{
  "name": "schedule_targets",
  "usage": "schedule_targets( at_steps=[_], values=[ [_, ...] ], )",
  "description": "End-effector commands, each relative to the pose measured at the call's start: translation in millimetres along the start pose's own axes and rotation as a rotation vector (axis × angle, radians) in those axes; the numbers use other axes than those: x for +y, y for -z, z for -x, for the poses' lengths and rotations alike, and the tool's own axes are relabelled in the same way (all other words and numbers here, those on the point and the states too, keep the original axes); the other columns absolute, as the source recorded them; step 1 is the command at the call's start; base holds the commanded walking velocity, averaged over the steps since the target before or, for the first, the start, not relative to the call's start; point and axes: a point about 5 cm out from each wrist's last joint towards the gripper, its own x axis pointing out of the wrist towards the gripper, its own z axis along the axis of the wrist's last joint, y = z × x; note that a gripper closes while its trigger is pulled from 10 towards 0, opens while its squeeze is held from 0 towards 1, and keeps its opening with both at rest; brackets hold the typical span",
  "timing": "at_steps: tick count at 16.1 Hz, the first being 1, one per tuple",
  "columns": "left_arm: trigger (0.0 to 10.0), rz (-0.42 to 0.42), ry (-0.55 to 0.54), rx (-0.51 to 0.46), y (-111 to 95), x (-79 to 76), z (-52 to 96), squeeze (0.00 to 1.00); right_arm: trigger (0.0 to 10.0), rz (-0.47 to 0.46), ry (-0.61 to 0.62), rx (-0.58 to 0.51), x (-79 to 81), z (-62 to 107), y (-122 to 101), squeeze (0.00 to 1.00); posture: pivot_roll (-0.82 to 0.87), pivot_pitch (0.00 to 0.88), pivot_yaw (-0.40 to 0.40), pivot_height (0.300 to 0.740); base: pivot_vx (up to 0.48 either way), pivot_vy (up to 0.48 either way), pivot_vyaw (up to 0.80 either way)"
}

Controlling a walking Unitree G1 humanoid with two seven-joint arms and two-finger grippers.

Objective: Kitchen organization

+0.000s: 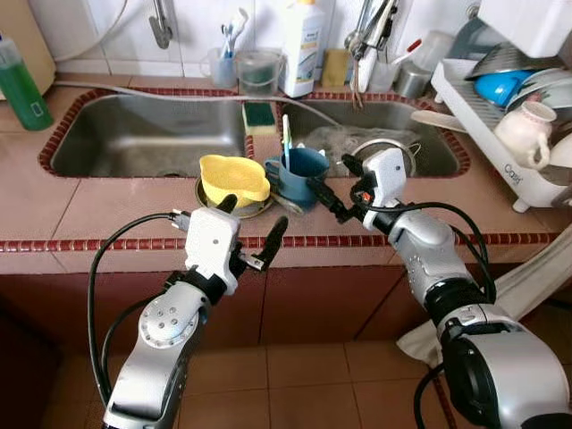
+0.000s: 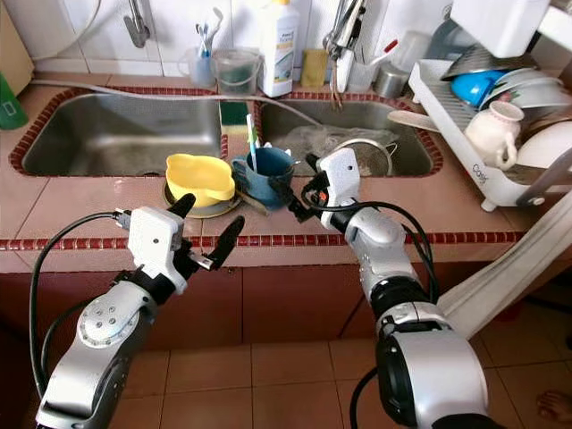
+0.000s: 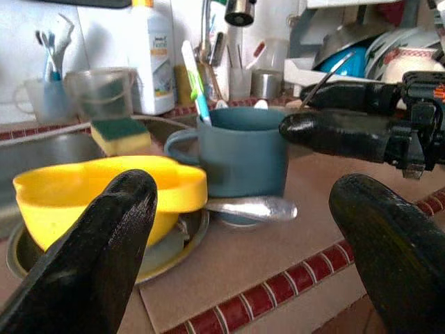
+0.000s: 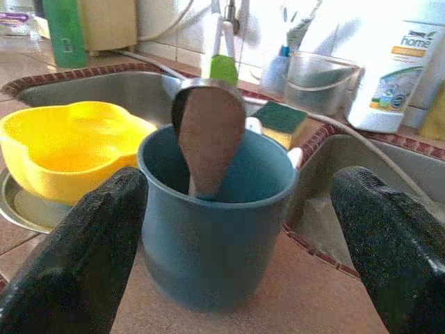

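Blue mug point(image 1: 301, 173) with spoon and toothbrush sits on the bench in front of the sinks, beside the yellow bowl point(image 1: 234, 178); right claw point(image 1: 329, 182), fingers apart, straddles it and a clumsy closing could tip it, while left claw point(image 1: 253, 234) hangs open short of the bench.

Home kitchen: double sink point(image 1: 147, 134), dish rack point(image 1: 500, 134).

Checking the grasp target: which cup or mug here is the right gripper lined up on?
The blue mug on the counter edge, spoon inside, sits before the open right gripper; the white mug is in the dish rack.
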Motion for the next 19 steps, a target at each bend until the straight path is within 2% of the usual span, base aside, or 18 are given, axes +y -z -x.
schedule_targets(
  at_steps=[1,3,4,5,6,7,8,9,19],
  values=[
    [10.0,-0.009,0.000,-0.006,-4,-3.3,1.3,0.00,10.0,0.005,0.003,-0.027,-5.7,-1.1,-8,0.00,0.03,0.141,-0.057,0.740,0.000,0.000,0.00],
    [10.0,-0.010,-0.003,-0.002,-4,-3.6,2.5,0.00,10.0,0.007,-0.023,-0.054,-3.3,-4.4,-14,0.00,0.03,0.135,-0.056,0.740,0.000,0.000,0.00],
    [10.0,-0.011,-0.003,0.000,-4,-3.6,2.7,0.00,7.5,0.005,-0.021,-0.065,-3.8,-5.4,-16,0.00,0.03,0.134,-0.055,0.740,0.000,0.000,0.00],
    [10.0,-0.011,-0.002,0.000,-4,-3.6,2.8,0.00,3.6,0.008,-0.020,-0.066,-3.8,-5.7,-16,0.00,0.03,0.130,-0.055,0.740,0.000,0.000,0.00],
    [10.0,-0.012,-0.002,0.001,-4,-3.5,2.8,0.00,2.7,0.012,-0.020,-0.068,-3.9,-6.1,-17,0.00,0.03,0.130,-0.054,0.740,0.000,0.000,0.00],
    [10.0,-0.013,-0.001,0.002,-4,-3.5,2.9,0.00,0.9,0.015,-0.018,-0.072,-4.0,-6.3,-18,0.00,0.04,0.127,-0.055,0.740,0.000,0.000,0.00],
    [10.0,-0.014,-0.001,0.003,-5,-3.6,3.0,0.00,0.9,0.017,-0.017,-0.073,-4.6,-6.3,-18,0.00,0.04,0.129,-0.054,0.740,0.000,0.000,0.00],
    [10.0,-0.013,-0.002,0.003,-5,-3.9,3.0,0.00,0.0,0.020,-0.014,-0.075,-5.5,-6.3,-19,0.00,0.04,0.127,-0.054,0.740,0.000,0.000,0.00],
    [10.0,-0.016,-0.006,0.008,-6,-4.8,4.6,0.00,0.0,0.040,-0.017,-0.010,-4.7,-3.2,-9,0.00,0.04,0.130,-0.057,0.740,0.000,0.000,0.00]
  ],
)
